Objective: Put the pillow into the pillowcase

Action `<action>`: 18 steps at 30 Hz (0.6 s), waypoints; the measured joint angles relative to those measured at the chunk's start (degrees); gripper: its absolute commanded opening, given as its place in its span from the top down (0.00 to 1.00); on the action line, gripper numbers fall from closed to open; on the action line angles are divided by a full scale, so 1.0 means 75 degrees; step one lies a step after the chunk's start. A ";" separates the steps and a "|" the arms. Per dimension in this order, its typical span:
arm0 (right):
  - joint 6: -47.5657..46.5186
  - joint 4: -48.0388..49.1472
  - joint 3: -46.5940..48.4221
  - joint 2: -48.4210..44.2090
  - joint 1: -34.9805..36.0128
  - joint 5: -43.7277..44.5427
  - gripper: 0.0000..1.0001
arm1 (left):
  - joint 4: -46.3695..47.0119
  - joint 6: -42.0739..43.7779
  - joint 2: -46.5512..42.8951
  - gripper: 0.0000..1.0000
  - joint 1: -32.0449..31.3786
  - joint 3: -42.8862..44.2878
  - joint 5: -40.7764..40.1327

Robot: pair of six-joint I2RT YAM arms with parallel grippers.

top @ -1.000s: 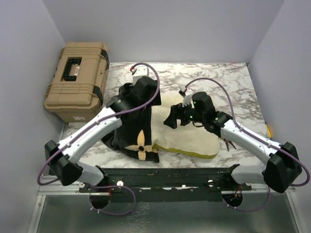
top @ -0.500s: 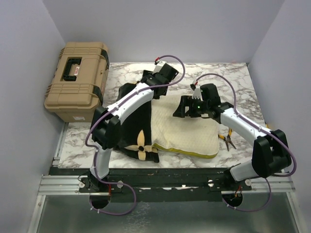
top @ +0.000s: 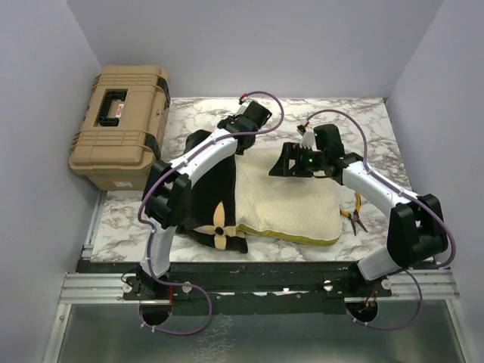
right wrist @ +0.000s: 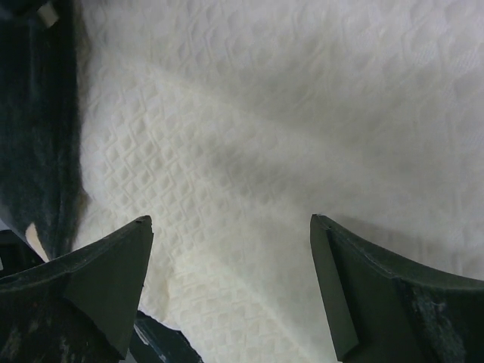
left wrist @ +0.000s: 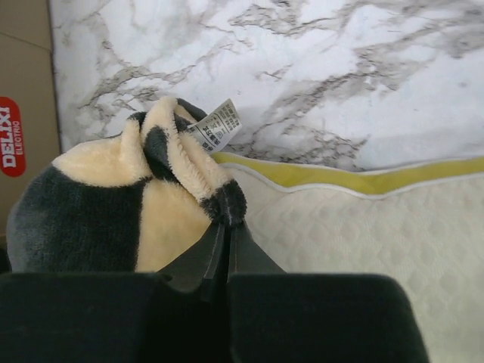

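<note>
left gripper (left wrist: 227,221) of mine is clamped tight on a bunched fold of the pillowcase (left wrist: 113,212), right at the far left corner of the pillow (left wrist: 363,249), where the sewn-in label (left wrist: 215,125) sticks up just beyond the pinch. i hold it there, i judge, because that hem is the mouth of the sack, and tugging it is the way to draw the plush across the pillow. the pillow lies flat on the marble table (top: 363,125), its left end under the black fabric and most of its quilted face bare, so the job looks well short of done. my right gripper (right wrist: 229,219) hangs over the pillow's far half with its jaws spread wide, holding nothing; i think it is placed there to press or pinch the cushion so it does not slide when i pull. the tan toolbox (top: 121,125) sits well off the pillow's left, and pliers (top: 354,215) lie just off its right edge, both out of the way.
</note>
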 measured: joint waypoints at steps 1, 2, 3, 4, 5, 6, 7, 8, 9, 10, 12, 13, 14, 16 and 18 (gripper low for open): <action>0.0000 0.0000 0.0067 0.0064 -0.0038 -0.0032 0.10 | 0.0079 0.0041 -0.0175 1.00 -0.0023 -0.0117 0.0236; -0.0003 0.0015 0.0152 0.0137 -0.0082 -0.0052 0.10 | 0.0149 0.0064 -0.0361 1.00 -0.0041 -0.0221 0.0504; -0.0006 0.0032 0.0236 0.0207 -0.0125 -0.0076 0.10 | 0.0198 0.0070 -0.0527 1.00 -0.0052 -0.0283 0.0749; -0.0009 0.0064 0.0326 0.0268 -0.0166 -0.0096 0.10 | 0.0271 0.0073 -0.0729 1.00 -0.0070 -0.0356 0.1078; -0.0015 0.0114 0.0402 0.0309 -0.0207 -0.0128 0.09 | 0.0370 0.0067 -0.1000 1.00 -0.0087 -0.0455 0.1463; -0.0023 0.0169 0.0466 0.0341 -0.0248 -0.0166 0.09 | 0.0458 0.0058 -0.1241 1.00 -0.0099 -0.0542 0.1824; -0.0044 0.0230 0.0533 0.0364 -0.0294 -0.0219 0.09 | 0.0551 0.0058 -0.1463 1.00 -0.0111 -0.0624 0.2215; -0.0073 0.0332 0.0597 0.0385 -0.0338 -0.0277 0.08 | 0.0627 0.0052 -0.1661 1.00 -0.0119 -0.0688 0.2579; -0.0105 0.0423 0.0673 0.0411 -0.0376 -0.0335 0.08 | 0.0804 0.0035 -0.1929 1.00 -0.0125 -0.0793 0.3118; -0.0160 0.0568 0.0752 0.0446 -0.0405 -0.0411 0.08 | 0.0921 0.0026 -0.2119 1.00 -0.0128 -0.0871 0.3436; -0.0297 0.0895 0.0906 0.0536 -0.0440 -0.0577 0.08 | 0.1288 -0.0029 -0.2530 1.00 -0.0128 -0.1145 0.4217; -0.0388 0.1110 0.0950 0.0577 -0.0455 -0.0664 0.07 | 0.1384 -0.0061 -0.2661 1.00 -0.0128 -0.1265 0.4462; -0.0472 0.1329 0.0965 0.0612 -0.0472 -0.0746 0.07 | 0.1547 -0.0085 -0.2830 1.00 -0.0128 -0.1419 0.4768; -0.0653 0.1810 0.0965 0.0697 -0.0481 -0.0947 0.07 | 0.1824 -0.0140 -0.3040 1.00 -0.0128 -0.1684 0.5249; -0.0804 0.2328 0.0976 0.0880 -0.0481 -0.1137 0.07 | 0.1967 -0.0178 -0.3118 1.00 -0.0128 -0.1827 0.5540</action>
